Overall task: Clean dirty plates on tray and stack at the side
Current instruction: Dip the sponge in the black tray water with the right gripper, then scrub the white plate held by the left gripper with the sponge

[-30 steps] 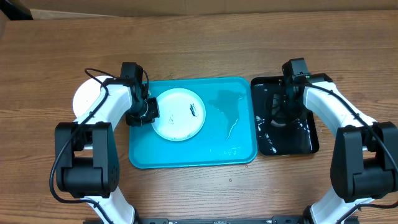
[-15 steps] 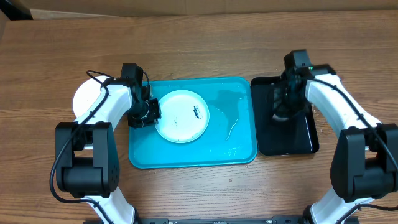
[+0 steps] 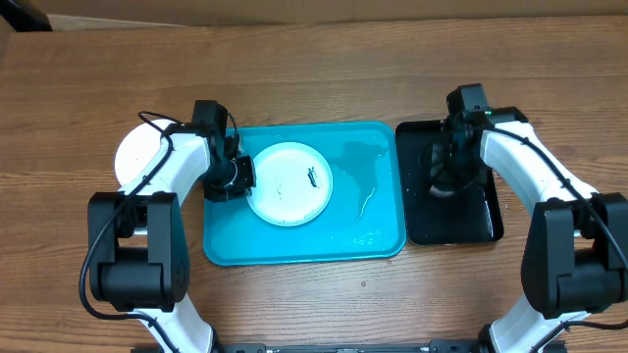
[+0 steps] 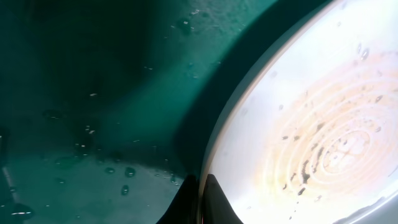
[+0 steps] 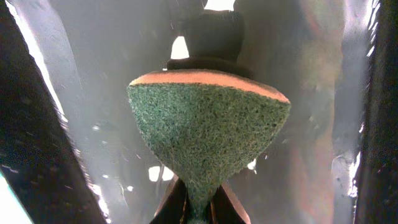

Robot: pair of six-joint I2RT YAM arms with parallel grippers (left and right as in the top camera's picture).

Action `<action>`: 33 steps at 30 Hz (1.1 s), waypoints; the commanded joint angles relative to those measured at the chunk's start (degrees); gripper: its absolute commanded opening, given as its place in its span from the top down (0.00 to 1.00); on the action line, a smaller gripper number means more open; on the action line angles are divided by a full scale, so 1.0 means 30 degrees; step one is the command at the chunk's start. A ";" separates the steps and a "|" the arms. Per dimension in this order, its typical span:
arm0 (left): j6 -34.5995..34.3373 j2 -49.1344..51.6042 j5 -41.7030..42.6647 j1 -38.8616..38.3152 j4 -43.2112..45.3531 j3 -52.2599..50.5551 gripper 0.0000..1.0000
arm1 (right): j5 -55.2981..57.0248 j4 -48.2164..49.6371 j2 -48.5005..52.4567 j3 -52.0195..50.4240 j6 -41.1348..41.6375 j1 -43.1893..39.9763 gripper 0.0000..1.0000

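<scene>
A white dirty plate point(image 3: 287, 183) with a small dark smear lies in the left half of the turquoise tray point(image 3: 373, 211). My left gripper point(image 3: 243, 177) is shut on the plate's left rim. In the left wrist view the fingertips point(image 4: 200, 199) pinch that rim, with the speckled plate point(image 4: 311, 124) on the right and the wet tray point(image 4: 93, 93) on the left. My right gripper point(image 3: 446, 184) hangs over the black tray, shut on a green-faced sponge point(image 5: 208, 137). Its jaws point(image 5: 198, 208) squeeze the sponge's lower end.
The narrow glossy black tray point(image 3: 481, 221) sits just right of the turquoise one and looks wet. A pale round plate point(image 3: 132, 157) lies on the wooden table left of the tray, partly under my left arm. Water streaks the tray's right half point(image 3: 365, 186).
The white plate has slid a little to the right in the tray, with the left gripper still on its rim. The right gripper stayed in place over the black tray.
</scene>
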 commanded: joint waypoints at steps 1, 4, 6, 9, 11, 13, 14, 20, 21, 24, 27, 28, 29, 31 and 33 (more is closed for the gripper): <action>0.0022 0.0124 0.0146 -0.0539 0.0022 -0.0175 0.96 | 0.0182 -0.0539 -0.0095 0.0831 -0.0401 0.0051 0.96; 0.0015 0.0124 0.0146 -0.0707 0.0117 -0.0175 0.96 | 0.0189 -0.2484 -0.0095 0.2798 -0.0401 0.0051 0.96; 0.0015 0.0124 0.0153 -0.0809 0.0168 -0.0175 0.96 | 0.0189 -0.3730 -0.0095 0.4175 -0.0415 0.0051 0.96; 0.0007 0.0124 0.0153 -0.0933 0.0226 -0.0175 0.96 | 0.0175 -0.4845 -0.0095 0.5340 -0.0408 0.0058 0.96; 0.0007 0.0124 0.0153 -0.1056 0.0233 -0.0175 0.96 | -0.0080 -0.4969 -0.0087 0.5333 -0.0408 0.0080 0.96; -0.0066 0.0124 0.0153 -0.1158 0.0233 -0.0175 0.96 | -0.1319 -0.4860 -0.0073 0.5056 -0.0423 0.0117 0.96; -0.0073 0.0124 0.0153 -0.1246 0.0233 -0.0175 0.96 | -0.2215 -0.4721 -0.0073 0.4940 -0.0605 0.0175 0.96; -0.0583 0.0124 0.0175 -0.1902 0.0415 -0.0182 0.96 | -1.0127 -0.2798 -0.0073 0.4903 -0.1399 0.1515 0.96; -0.0721 0.0124 0.0182 -0.2062 0.0437 -0.0182 0.96 | -1.0688 -0.2346 -0.0073 0.4903 -0.1362 0.1960 0.96; -0.1268 0.0124 0.0175 -0.2579 0.0481 -0.0182 0.96 | -1.0010 -0.0903 -0.0073 0.4903 -0.0437 0.3876 0.96; -0.1858 0.0124 0.0168 -0.3147 0.0561 -0.0182 0.96 | -0.6812 0.0007 -0.0051 0.4896 0.0568 0.6091 0.96; -0.2033 0.0124 0.0168 -0.3359 0.0612 -0.0182 0.96 | -0.5333 0.0131 -0.0051 0.4896 0.1035 0.6892 0.96; -0.2149 0.0124 0.0168 -0.3534 0.0663 -0.0182 0.96 | -0.4007 0.0160 -0.0044 0.4881 0.1450 0.7548 0.96; -0.2368 0.0124 0.0168 -0.3876 0.0729 -0.0182 0.96 | -0.1122 0.0117 -0.0044 0.4830 0.2448 0.8852 0.96; -0.2681 0.0124 0.0175 -0.4153 0.0736 -0.0182 0.96 | 0.1151 0.0146 -0.0044 0.4641 0.3096 0.9901 0.96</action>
